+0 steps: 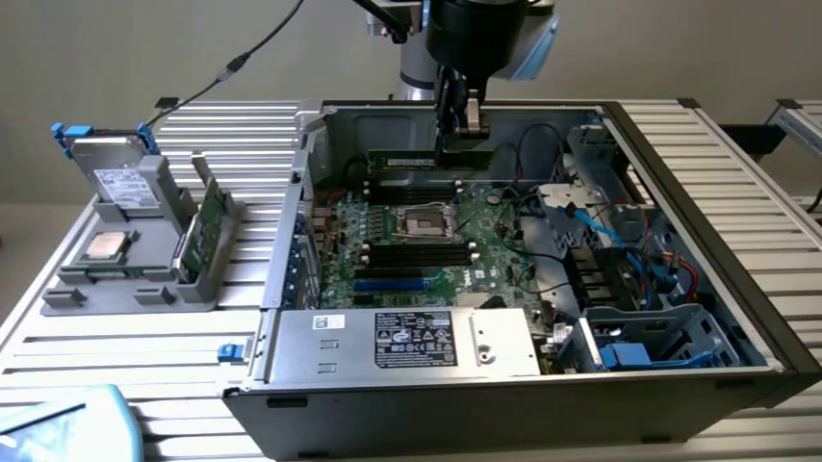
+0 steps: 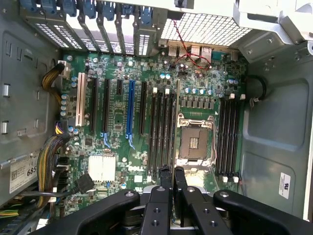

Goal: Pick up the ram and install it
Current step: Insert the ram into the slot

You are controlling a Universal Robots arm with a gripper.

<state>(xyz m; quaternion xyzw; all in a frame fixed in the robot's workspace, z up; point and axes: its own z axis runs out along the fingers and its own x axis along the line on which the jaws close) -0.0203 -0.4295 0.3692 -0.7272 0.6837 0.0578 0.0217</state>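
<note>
In the exterior view you see the fingers clamped on the ram, held level above the motherboard inside the case, while the wrist view shows black memory slots beneath.

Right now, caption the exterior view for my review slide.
Tool shut on the ram, over the motherboard inside the open case.

Above the computer case, the picture's edge cuts off the arm; the fingers hide the ram right of its middle.
</note>
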